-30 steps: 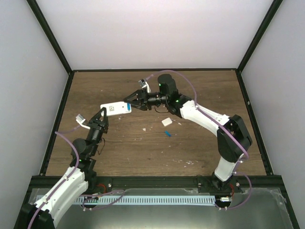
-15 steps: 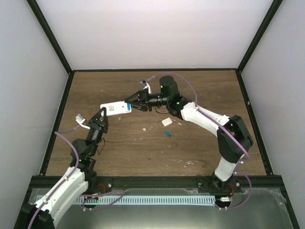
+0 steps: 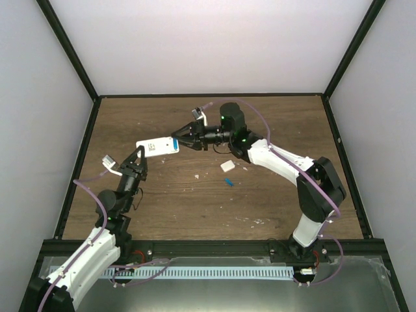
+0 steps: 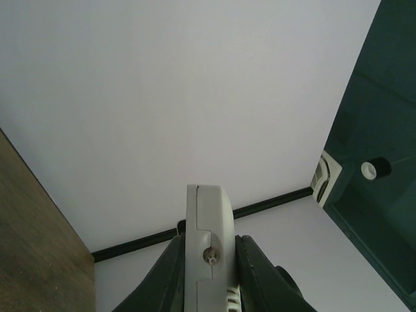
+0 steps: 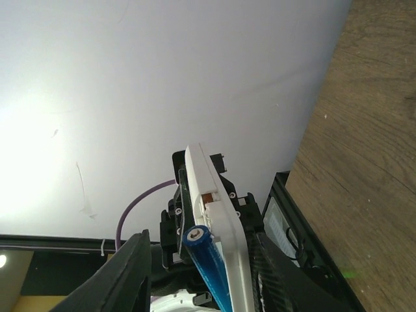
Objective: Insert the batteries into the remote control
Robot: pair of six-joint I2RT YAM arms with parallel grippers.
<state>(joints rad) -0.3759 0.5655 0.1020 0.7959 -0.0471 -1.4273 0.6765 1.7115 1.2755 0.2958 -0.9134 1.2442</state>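
Observation:
The white remote control [image 3: 156, 147] is held above the table, its left end between the shut fingers of my left gripper [image 3: 139, 156]. In the left wrist view the remote [image 4: 207, 221] shows edge-on in that gripper [image 4: 208, 242]. My right gripper [image 3: 181, 140] is at the remote's right end, jaws apart. In the right wrist view a blue battery [image 5: 207, 265] lies along the remote [image 5: 218, 214] between the fingers of this gripper [image 5: 200, 246]. The left finger [image 5: 127, 276] stands clear of the battery. A second blue battery [image 3: 229, 182] lies on the table.
A small white rectangular piece [image 3: 227, 166] lies on the wooden table [image 3: 273, 195] beside the loose battery. Pale specks [image 3: 198, 175] lie near it. White walls with black frame posts enclose the table on three sides.
The remote and both grippers have shifted very slightly toward the far side. The battery stays against the remote's right end. Nothing on the table has moved.

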